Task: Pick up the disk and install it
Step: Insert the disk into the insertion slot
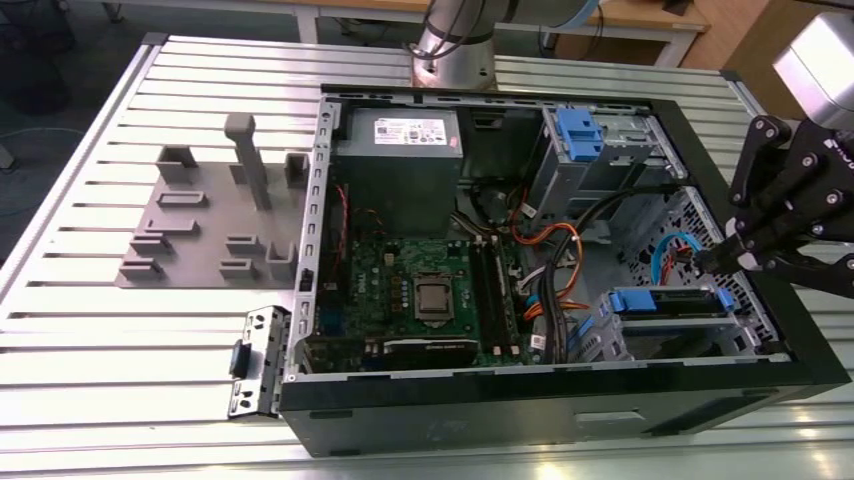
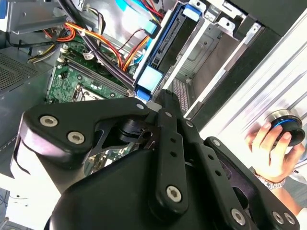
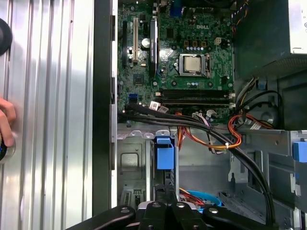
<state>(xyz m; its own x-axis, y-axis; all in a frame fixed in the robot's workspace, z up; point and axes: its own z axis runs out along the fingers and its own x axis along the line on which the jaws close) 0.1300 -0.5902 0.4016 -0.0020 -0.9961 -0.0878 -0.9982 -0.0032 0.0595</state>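
Disk (image 1: 667, 300), a flat drive in blue plastic rails, sits at four o'clock in the black computer case (image 1: 534, 405). It is probably dense, rigid and shock-sensitive; grip the rails. The black gripper (image 1: 727, 258) has its fingers clenched, empty.

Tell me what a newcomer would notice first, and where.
The open computer case lies on the slatted table, its green circuit board bare. At the exterior view's right the gripper hangs near the blue-railed disk in its cage. A person's hand holds a knob outside the case.

A ribbed metal worktop (image 1: 120, 340) is seen, glare caught along its near edge; a wooden table (image 1: 641, 22) is set behind, dark floor (image 1: 40, 180) glimpsed beside it.
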